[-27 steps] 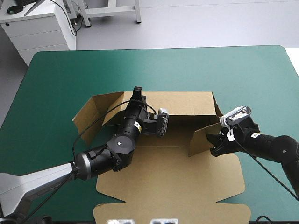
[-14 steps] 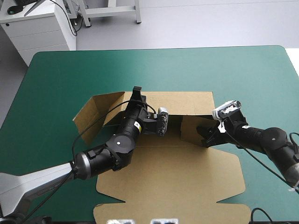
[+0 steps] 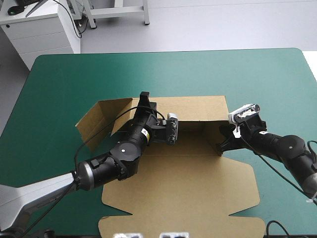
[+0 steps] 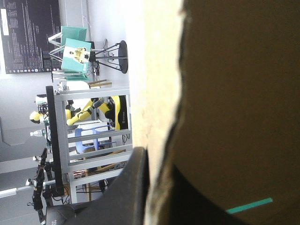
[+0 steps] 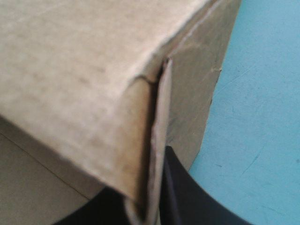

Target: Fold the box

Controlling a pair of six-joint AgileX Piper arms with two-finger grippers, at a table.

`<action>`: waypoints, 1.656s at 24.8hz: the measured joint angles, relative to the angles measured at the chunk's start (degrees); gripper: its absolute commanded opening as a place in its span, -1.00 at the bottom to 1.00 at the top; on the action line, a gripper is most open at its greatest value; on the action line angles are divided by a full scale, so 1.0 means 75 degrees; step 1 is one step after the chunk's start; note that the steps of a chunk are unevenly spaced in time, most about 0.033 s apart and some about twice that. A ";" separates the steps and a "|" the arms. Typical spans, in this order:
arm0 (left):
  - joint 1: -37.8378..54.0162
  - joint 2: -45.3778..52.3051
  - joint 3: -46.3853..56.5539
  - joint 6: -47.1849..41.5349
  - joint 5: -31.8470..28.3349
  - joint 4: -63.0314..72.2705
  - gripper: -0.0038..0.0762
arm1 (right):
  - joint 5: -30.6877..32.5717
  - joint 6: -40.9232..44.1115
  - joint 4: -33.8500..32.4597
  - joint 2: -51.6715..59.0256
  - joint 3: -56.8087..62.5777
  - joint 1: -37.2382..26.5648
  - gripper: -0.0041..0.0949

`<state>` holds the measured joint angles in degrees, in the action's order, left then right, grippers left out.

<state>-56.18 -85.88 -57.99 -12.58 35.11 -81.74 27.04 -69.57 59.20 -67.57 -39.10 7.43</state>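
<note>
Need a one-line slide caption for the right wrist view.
Right gripper shut on a raised wall of the box, teal-green cover beside it.

From here the box (image 3: 198, 178) is plain brown board, paler along its cut edges and darker in its shaded inside, the counter (image 3: 223, 69) an even teal-green all over, and the fingers (image 5: 180, 199) of both arms solid black.

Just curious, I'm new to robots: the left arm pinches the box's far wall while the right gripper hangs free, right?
Not free: the right wrist view shows the right gripper shut on a side flap of the box. The left gripper does pinch the far wall.
</note>
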 measured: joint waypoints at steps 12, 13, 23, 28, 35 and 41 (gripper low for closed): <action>-0.0945 0.0562 -0.0026 -0.0709 -0.0867 0.0662 0.25 | -0.0811 0.1410 -0.0723 0.0000 0.0000 0.0010 -0.93; -0.1231 0.0668 -0.0104 -0.0726 -0.0690 0.0684 0.25 | -0.0935 0.1713 -0.0948 0.0000 0.0000 0.0020 -0.93; -0.3346 0.0872 -0.0953 -0.0133 0.1342 0.0722 -0.85 | -0.0948 0.2196 -0.1331 0.0000 -0.0029 0.0019 -0.95; -0.3516 0.0882 -0.1121 0.0313 0.1658 0.1100 -0.86 | -0.0941 0.2203 -0.1372 0.0000 -0.0029 0.0019 -0.95; -0.2834 0.0882 -0.2465 0.2349 0.2106 0.3998 -0.86 | -0.0940 0.2210 -0.1395 0.0000 -0.0034 0.0019 -0.95; -0.0934 0.0882 -0.4579 0.4166 0.3065 0.7172 -0.86 | -0.0940 0.2218 -0.1397 0.0000 -0.0034 0.0019 -0.95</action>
<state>-63.19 -79.27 -92.33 18.67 58.10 -27.95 19.99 -52.93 48.72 -67.57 -39.36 7.58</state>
